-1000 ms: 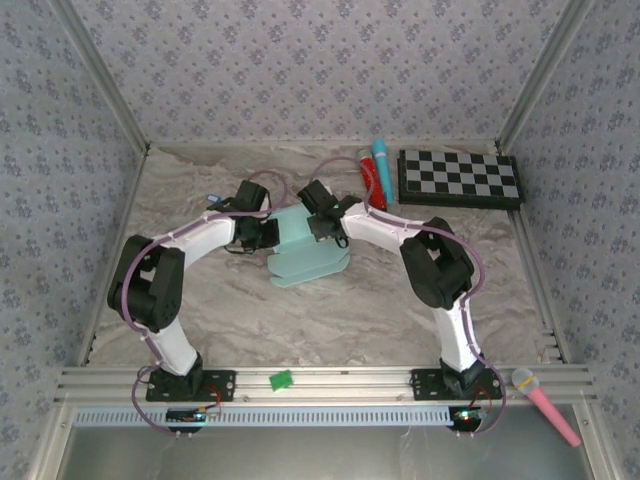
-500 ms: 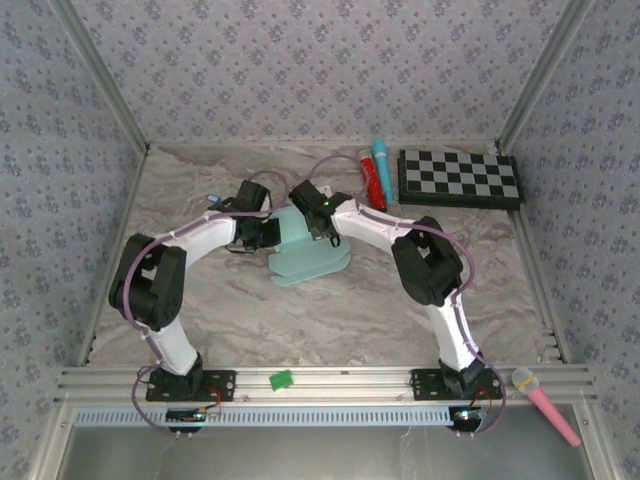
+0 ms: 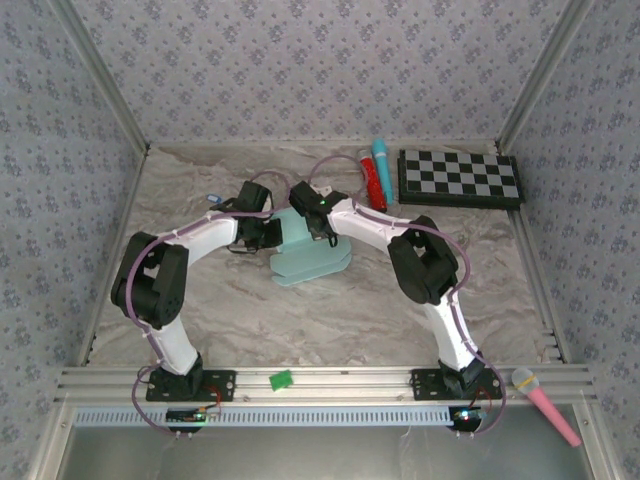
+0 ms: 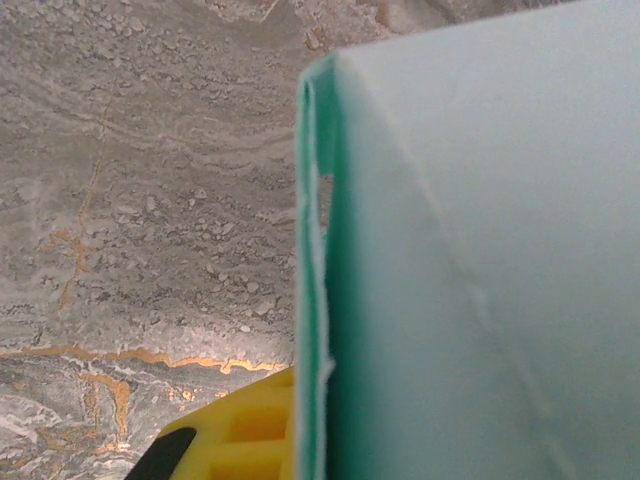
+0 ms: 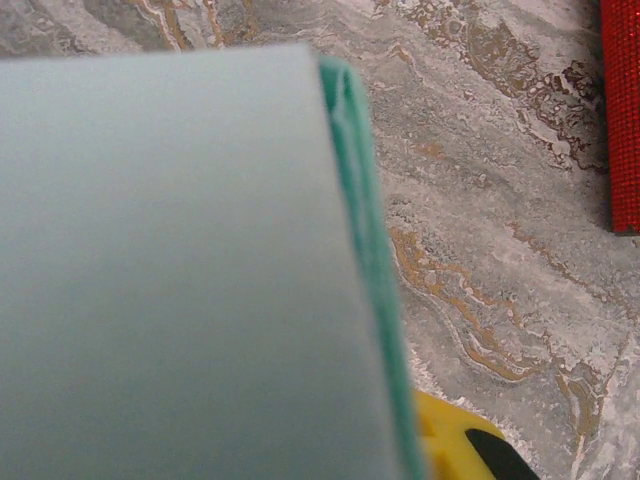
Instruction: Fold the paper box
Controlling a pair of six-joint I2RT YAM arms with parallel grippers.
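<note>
Mint paper box (image 3: 312, 255) pinched by left fingers (image 4: 240, 435) and right fingers (image 5: 442, 432), right arm (image 3: 375, 228) shifted leftward.

Floral-patterned grey walls (image 3: 320, 60), marbled tabletop (image 3: 300, 310), aluminium rails (image 3: 330, 380), soft even light

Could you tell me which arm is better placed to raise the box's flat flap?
Probably right: the flat flap of the paper box juts toward the right gripper; the left gripper clamps the opposite wall.

I've open table (image 3: 300, 320) on near side of paper box (image 3: 310, 255); far R blocked by red/teal tubes (image 3: 369, 182) & checkerboard (image 3: 460, 178).
</note>
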